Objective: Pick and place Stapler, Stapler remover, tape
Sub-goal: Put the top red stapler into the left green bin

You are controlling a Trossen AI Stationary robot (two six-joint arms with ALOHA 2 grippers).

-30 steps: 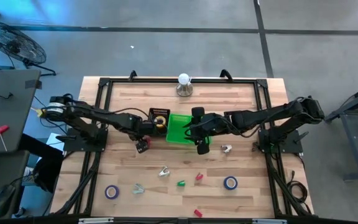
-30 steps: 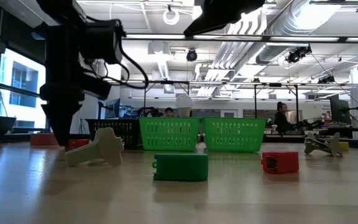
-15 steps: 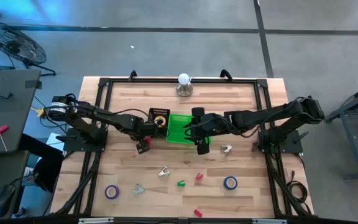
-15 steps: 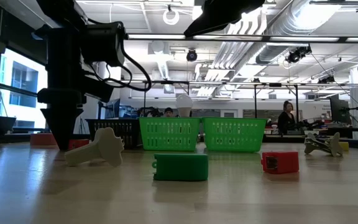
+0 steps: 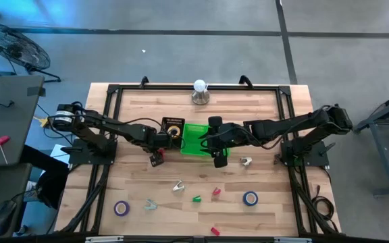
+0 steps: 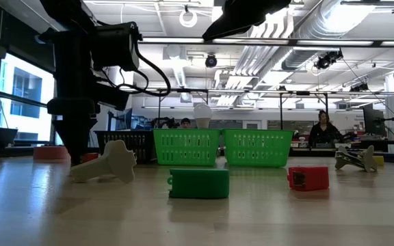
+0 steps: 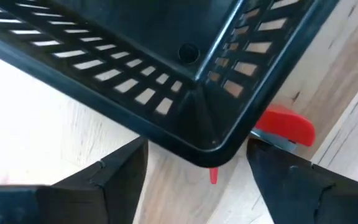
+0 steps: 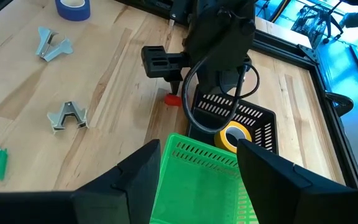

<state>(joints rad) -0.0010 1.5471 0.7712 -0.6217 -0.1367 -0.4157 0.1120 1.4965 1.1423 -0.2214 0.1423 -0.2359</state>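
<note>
My left gripper (image 5: 156,158) points down at the table by the near left corner of the black basket (image 5: 173,126) and is open. A red stapler (image 7: 284,126) lies on the wood under it, close to one finger (image 7: 278,168). A yellow tape roll (image 8: 235,135) lies in the black basket. My right gripper (image 5: 219,160) hangs open above the green basket (image 5: 196,138) with nothing in it. On the near half of the table lie stapler removers (image 5: 178,185) (image 5: 150,204) (image 5: 246,161), a green stapler (image 5: 196,198), another red stapler (image 5: 216,192), blue tape (image 5: 250,198) and purple tape (image 5: 120,208). My left gripper comes down from above with its fingers on either side of the red stapler's end (image 7: 263,134) by the basket corner. I cannot tell whether a finger touches it. The stapler lies flat on the table.
A white lamp on a metal base (image 5: 200,92) stands at the far edge. A black frame (image 5: 113,91) runs round the table. One more red piece (image 5: 215,231) lies at the near edge. Bare wood shows at the far left and far right.
My left gripper has tipped and rolled a little in place over the red stapler.
</note>
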